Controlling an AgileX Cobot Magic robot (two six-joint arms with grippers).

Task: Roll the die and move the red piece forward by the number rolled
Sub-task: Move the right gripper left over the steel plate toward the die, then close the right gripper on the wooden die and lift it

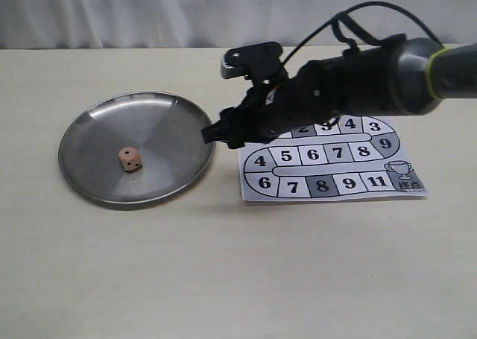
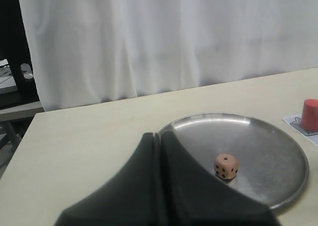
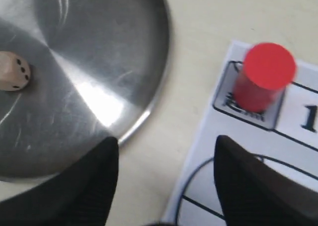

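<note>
The tan die (image 1: 130, 159) rests inside the round metal plate (image 1: 89, 130), left of centre; it also shows as the die (image 2: 226, 166) and the die (image 3: 14, 72). The red piece (image 3: 263, 74) stands upright on a corner square of the paper board (image 3: 258, 186), also seen as the red piece (image 2: 310, 114). In the exterior view the right arm hides it. My right gripper (image 3: 166, 146) is open and empty, hovering between the plate's rim and the board's edge, short of the red piece; its tips (image 1: 215, 134) sit by the plate's right rim. My left gripper (image 2: 160, 136) is shut on nothing, high above the table.
The numbered game board (image 1: 335, 160) lies right of the plate, partly covered by the black right arm (image 1: 350, 86). A white curtain (image 2: 164, 37) backs the beige table (image 1: 238, 279). The left arm is out of the exterior view.
</note>
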